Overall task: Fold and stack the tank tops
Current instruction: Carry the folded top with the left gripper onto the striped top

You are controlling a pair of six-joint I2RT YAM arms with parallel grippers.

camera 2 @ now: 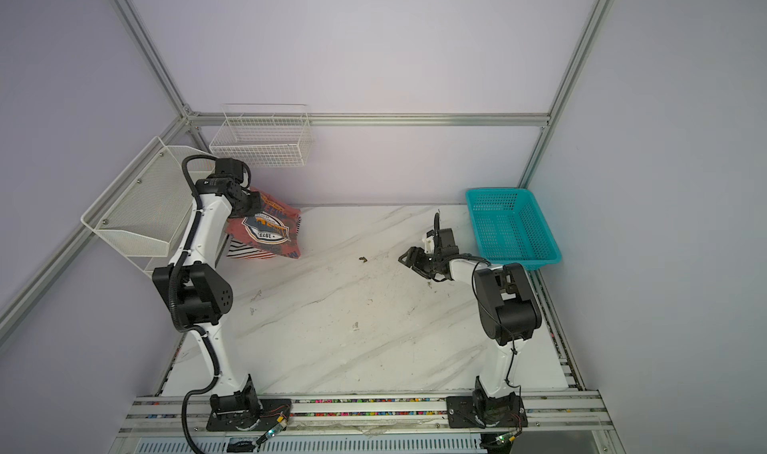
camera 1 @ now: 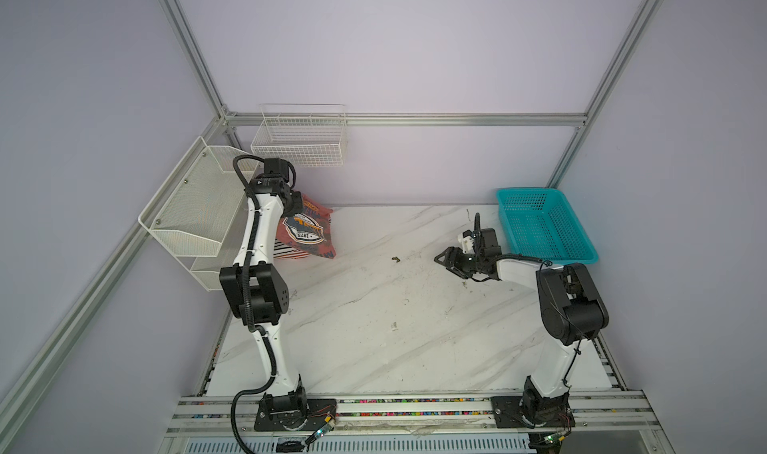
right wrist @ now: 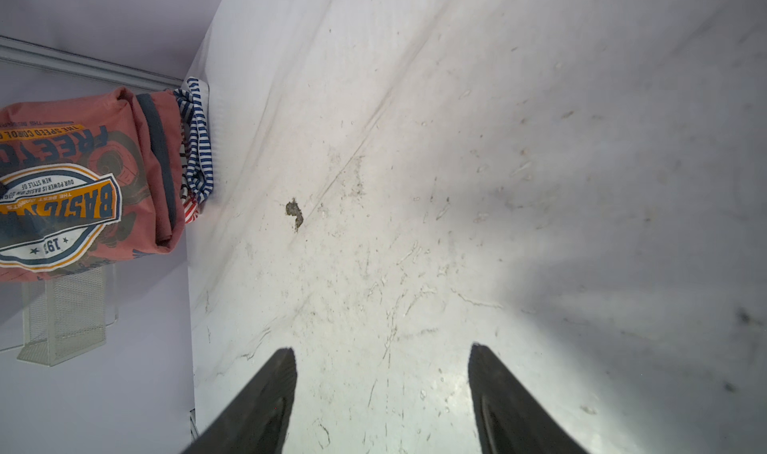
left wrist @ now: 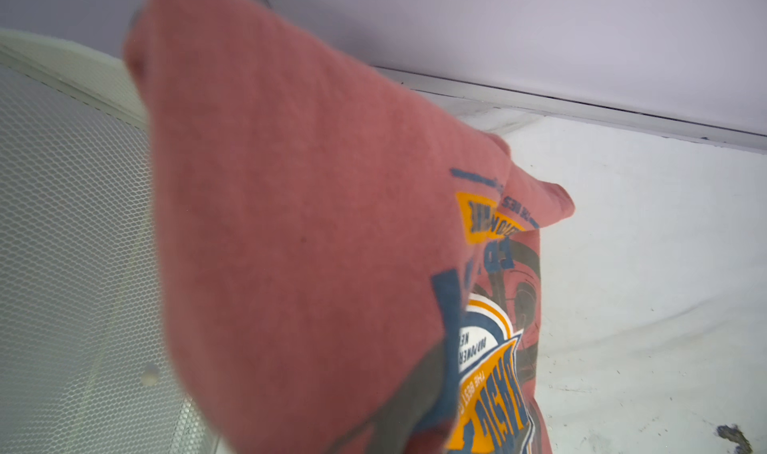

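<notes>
Two robot arms work over a white marbled bench [camera 1: 373, 306]. Your left gripper [camera 1: 299, 203] reaches to the far corner on its own side and is closed. Its fingertips are hidden behind cloth, but the red top [camera 1: 309, 232] hangs from it by one edge, so it appears to be pinching that edge.

The red top, folded, droops below the left gripper with its printed emblem facing sideways. Its lower edge rests on the striped tops [right wrist: 199, 140], a small pile lying directly under the gripper. You are probably holding it over them to stack it as the next layer. In the left wrist view, red cloth fills the middle of the frame.

Your right gripper [right wrist: 382, 352] is well apart from the pile, across the bench. It hovers low over bare bench with its jaws spread wide and nothing between them. It seems parked there to keep clear of the left arm. Just behind it sits the turquoise basket [camera 1: 527, 191], which shows no cloth in it in the top views.

To finish this step, you would likely lower the left gripper and let go squarely over the pile.
</notes>
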